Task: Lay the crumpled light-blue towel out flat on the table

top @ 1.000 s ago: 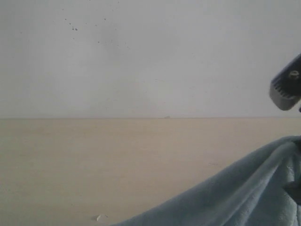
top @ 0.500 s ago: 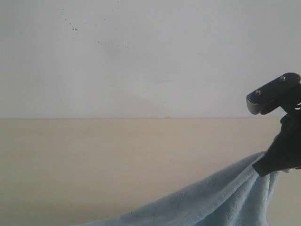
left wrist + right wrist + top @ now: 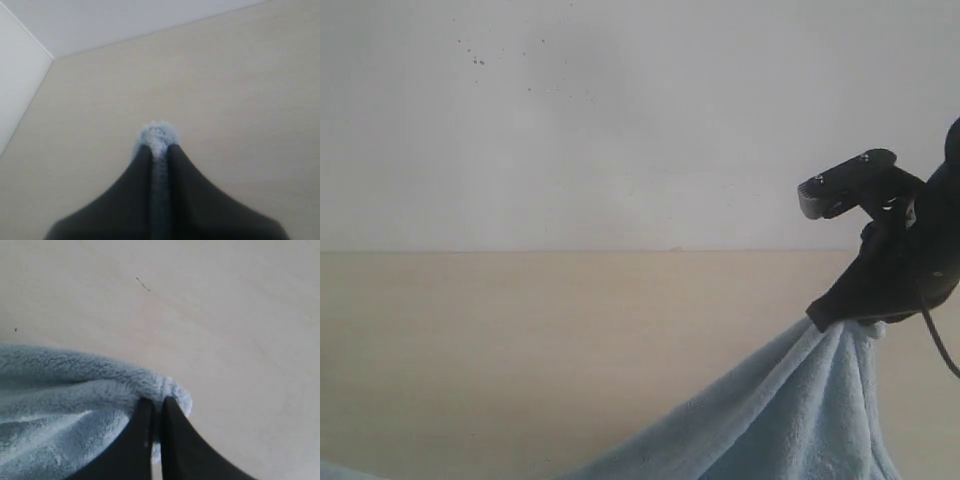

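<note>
1. The towel (image 3: 800,420) rises like a pale-blue tent in the exterior view and fills the 4-to-6 o'clock part of the scene. Its peak is lifted clear of the table (image 3: 520,350) at about 3 o'clock. Its folds slope down toward 7 o'clock and run out of the frame.
2. A small scrap of the same blue cloth shows at the 8 o'clock corner.
3. The right gripper (image 3: 845,322) is clamped tight on that peak. The right wrist view shows its black fingers (image 3: 142,435) pressed together on a fluffy fold, with cloth bulging around the tips.
4. The left gripper (image 3: 159,150) is likewise closed, pinching a thin tuft of towel that pokes out past its tips above bare tabletop.
5. A black housing (image 3: 845,185) sits on the right arm, at 12 o'clock from the right gripper.
6. Behind the table, a white wall (image 3: 620,120) spans 9 to 3 o'clock, with dark specks near 11 o'clock.
</note>
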### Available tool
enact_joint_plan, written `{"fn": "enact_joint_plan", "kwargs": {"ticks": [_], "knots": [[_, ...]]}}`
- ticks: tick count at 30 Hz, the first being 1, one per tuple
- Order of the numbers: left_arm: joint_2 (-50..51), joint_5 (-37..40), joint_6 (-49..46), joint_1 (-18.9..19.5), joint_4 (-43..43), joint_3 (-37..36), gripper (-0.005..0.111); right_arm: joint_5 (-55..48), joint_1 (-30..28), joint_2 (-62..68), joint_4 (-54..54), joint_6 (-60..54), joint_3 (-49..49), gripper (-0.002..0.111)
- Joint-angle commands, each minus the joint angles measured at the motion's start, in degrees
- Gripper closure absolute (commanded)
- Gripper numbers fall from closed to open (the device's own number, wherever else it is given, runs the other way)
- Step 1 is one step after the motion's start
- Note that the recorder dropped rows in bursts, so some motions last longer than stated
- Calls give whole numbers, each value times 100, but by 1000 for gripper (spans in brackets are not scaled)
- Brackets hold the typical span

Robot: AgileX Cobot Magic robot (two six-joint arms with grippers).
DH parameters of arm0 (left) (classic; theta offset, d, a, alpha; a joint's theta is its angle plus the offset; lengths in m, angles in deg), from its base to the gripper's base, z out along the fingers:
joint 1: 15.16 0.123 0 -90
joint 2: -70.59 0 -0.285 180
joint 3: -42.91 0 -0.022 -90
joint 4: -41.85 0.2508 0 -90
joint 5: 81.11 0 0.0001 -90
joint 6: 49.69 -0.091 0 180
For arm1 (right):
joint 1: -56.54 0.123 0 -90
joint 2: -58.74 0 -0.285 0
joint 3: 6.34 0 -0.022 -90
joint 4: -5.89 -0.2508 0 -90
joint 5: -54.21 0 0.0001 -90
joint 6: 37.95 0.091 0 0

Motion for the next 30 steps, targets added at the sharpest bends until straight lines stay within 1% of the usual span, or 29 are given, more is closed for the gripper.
{"fn": "enact_joint_plan", "kwargs": {"ticks": [1, 2, 3, 4, 5, 7, 9, 12, 15, 18, 20, 22, 23, 25, 27, 29, 30], "knots": [[359, 1469, 88, 812, -79, 329, 103, 5, -283, 10, -1233, -850, -76, 108], [369, 2166, 178, 1092, -79, 358, 103, 38, -373, 10, -1636, -1116, -76, 108], [396, 2653, 262, 1348, -79, 387, 103, 66, -455, 10, -1993, -1335, -76, 108], [428, 3159, 261, 1561, -79, 412, 103, 80, -516, 10, -2228, -1504, -76, 108], [493, 3862, 261, 1867, -79, 442, 103, 80, -586, 10, -2428, -1645, -76, 108], [595, 4813, 273, 2293, -79, 451, 103, 80, -669, 10, -2615, -1810, -76, 108], [719, 5431, 303, 2653, -79, 451, 103, 80, -683, 10, -2629, -1893, -76, 108], [894, 5487, 303, 3077, -79, 451, 103, 173, -683, 10, -2629, -1933, -76, 108], [943, 5027, 303, 3398, 11, 464, 103, 479, -683, 10, -2629, -1933, -76, 108], [1011, 4645, 259, 3449, 11, 642, 103, 727, -683, 147, -2629, -1881, -132, 108], [1080, 4745, 249, 3437, 89, 770, 102, 695, -683, 285, -2632, -1812, -245, 108], [1179, 4833, 244, 3423, 165, 940, 95, 721, -683, 451, -2642, -1781, -355, 108], [1240, 4833, 244, 3423, 229, 1057, 87, 761, -683, 509, -2642, -1781, -432, 108], [1373, 4764, 244, 3423, 415, 1322, 65, 872, -683, 655, -2642, -1771, -674, 108], [1551, 4534, 321, 3423, 405, 1672, 39, 860, -683, 780, -2654, -1771, -998, 108], [1639, 4286, 492, 3423, 337, 1881, 23, 718, -683, 898, -2695, -1771, -1363, 108], [1650, 4091, 619, 3423, 289, 1921, 22, 621, -683, 941, -2726, -1771, -1562, 108]]}}
